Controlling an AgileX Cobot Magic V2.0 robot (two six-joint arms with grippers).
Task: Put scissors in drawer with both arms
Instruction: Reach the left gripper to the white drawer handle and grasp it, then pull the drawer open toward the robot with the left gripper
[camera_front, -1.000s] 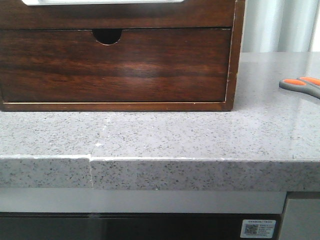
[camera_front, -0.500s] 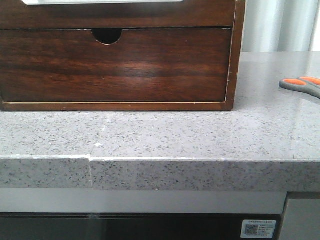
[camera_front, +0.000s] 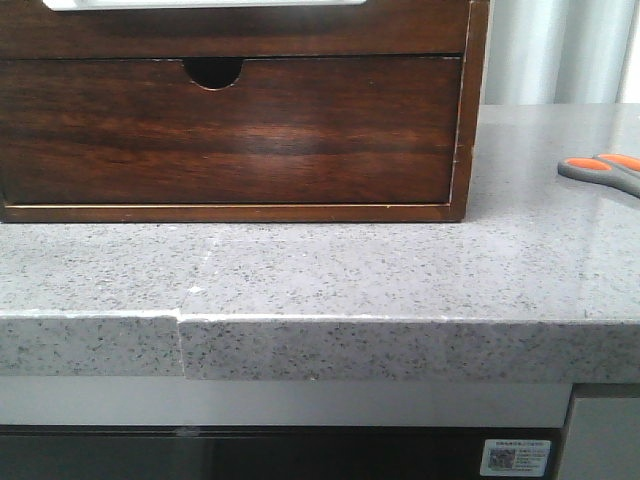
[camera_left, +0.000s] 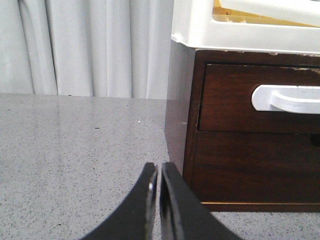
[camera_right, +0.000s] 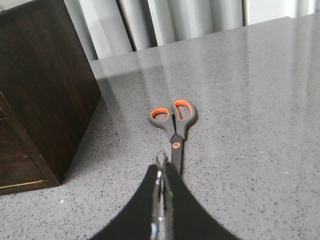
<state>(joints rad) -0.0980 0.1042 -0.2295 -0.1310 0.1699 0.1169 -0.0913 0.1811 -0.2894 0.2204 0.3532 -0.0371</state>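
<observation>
**Scissors flat on counter, both grippers pressed closed and empty**

While neither arm shows in the front view, that view holds the dark brown glossy wooden cabinet (camera_front: 240, 110) standing on the speckled grey stone countertop (camera_front: 330, 270). The small scissors with grey handles and orange-lined finger loops (camera_front: 605, 172) lie flat on the counter well to the right of the cabinet, partly cut off by the frame edge.

Right wrist view: the scissors (camera_right: 173, 127) lie closed on the stone, loops pointing away from the camera, blades pointing toward it. The right gripper (camera_right: 161, 167) has its two dark fingers pressed together with only a hairline seam between them, nothing held. Its tips sit just beside the blade end of the scissors; contact with the blades cannot be judged. The cabinet's dark side panel (camera_right: 47, 85) stands apart from the scissors.

Left wrist view: the left gripper (camera_left: 158, 172) likewise has its fingers together, holding nothing, hovering over bare countertop near the cabinet's front corner. The wide, shallow dark brown drawer with a plain front (camera_left: 257, 97) sits in the cabinet, pushed in, with a white curved handle (camera_left: 287, 97) on its face. Beneath it sits the taller drawer front with a half-round notch (camera_front: 230, 130). A white plastic tray (camera_left: 240, 27) rests on the cabinet top. Pale pleated curtains (camera_left: 85, 47) hang behind the counter.
</observation>
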